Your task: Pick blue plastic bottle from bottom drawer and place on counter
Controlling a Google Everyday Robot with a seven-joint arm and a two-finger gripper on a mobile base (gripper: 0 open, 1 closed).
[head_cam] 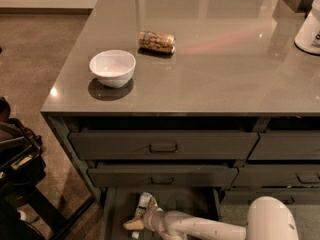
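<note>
So, only the one camera view here, looking down over the counter (215, 74) and the front of the cabinet. Up on that glossy grey-brown top there's a white bowl (112, 67) near the left front corner, a brown patterned can (157, 41) lying on its side a bit behind it, and a big white jug (310, 29) way over at the right edge, half cut off by the frame. Below the slab are the two handled drawers, the top drawer (162, 145) and the middle drawer (162, 176), both more or less pushed in. Under those, the bottom drawer (112, 209) is pulled out, and my arm (200, 228) reaches into it from the lower right, running low across its floor. My gripper (135, 223) is down inside that drawer, near the left side, right at the bottom edge of the picture. The blue plastic bottle (145, 203) is in the bottom drawer too, lying right at the gripper, its pale body and white label showing, with its near end hidden behind me. Honestly can't tell from this angle whether my grip is released or clamped on anything, it's too dark and crowded down there. Off to the left, some black gear (15, 154) sits on the brown floor (45, 59).
</note>
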